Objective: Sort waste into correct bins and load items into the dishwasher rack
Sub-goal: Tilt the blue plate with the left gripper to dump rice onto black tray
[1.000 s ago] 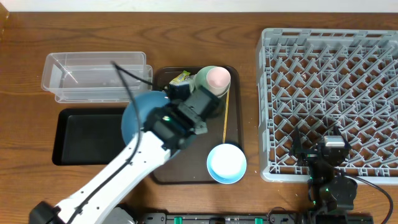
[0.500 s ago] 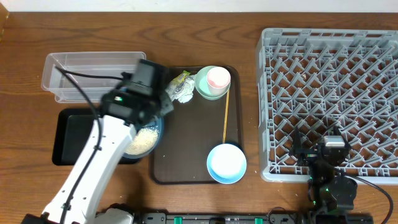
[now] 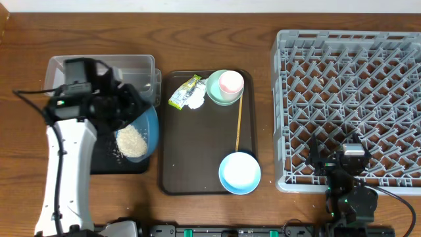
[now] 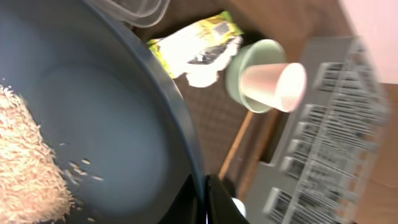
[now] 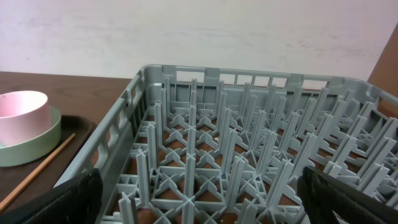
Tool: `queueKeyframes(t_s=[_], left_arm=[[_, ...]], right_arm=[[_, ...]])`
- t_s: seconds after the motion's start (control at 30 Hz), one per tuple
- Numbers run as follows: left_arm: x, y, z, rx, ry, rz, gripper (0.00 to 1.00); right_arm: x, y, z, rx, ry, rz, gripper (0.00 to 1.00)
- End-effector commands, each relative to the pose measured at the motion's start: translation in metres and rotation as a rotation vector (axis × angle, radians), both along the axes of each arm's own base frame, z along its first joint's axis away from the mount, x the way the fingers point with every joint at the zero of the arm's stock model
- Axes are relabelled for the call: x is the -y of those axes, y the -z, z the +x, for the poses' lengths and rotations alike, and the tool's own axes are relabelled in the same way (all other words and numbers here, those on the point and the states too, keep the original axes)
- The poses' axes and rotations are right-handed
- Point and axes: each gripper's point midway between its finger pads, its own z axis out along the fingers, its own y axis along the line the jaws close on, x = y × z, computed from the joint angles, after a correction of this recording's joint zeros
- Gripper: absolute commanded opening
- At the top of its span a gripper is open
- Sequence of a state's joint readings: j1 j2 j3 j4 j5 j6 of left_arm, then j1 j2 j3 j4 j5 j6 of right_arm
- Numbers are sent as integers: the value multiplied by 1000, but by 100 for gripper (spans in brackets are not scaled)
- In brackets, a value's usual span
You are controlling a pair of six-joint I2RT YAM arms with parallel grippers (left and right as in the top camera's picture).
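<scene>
Desk, 9 o'clock side: left claw pinches dark-blue dish rim; likely stiff, slick; rice loose inside.

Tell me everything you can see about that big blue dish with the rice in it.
The dark-blue dish is round, smooth and shallow, and looks like glazed ceramic or plastic. The left end effector pinches its rim, holding it over the right end of the black tray, seemingly tilted. A heap of white rice lies against its lower side. The arm hides its left part.
</scene>
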State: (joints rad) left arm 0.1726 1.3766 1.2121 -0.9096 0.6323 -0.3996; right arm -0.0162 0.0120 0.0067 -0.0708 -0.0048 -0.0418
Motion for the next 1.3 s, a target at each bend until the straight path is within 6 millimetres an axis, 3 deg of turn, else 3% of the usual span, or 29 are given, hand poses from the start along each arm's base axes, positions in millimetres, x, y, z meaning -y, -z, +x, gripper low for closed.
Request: queueKeyframes(t_s=[0.0, 0.53, 0.73, 0.93, 1.27], left_arm=[[7, -27, -2, 104, 82, -160, 6], [-56, -57, -14, 271, -42, -366, 6], [-58, -75, -18, 417, 8, -468, 6], [-73, -75, -24, 472, -62, -641, 6], [-124, -42, -33, 452, -275, -718, 6]], right_arm=[[1, 0, 0, -1, 2, -15, 99], [1, 0, 0, -1, 2, -15, 99], [1, 0, 0, -1, 2, -15, 99], [1, 0, 0, -1, 2, -15, 99], [1, 0, 0, -1, 2, -15, 99]])
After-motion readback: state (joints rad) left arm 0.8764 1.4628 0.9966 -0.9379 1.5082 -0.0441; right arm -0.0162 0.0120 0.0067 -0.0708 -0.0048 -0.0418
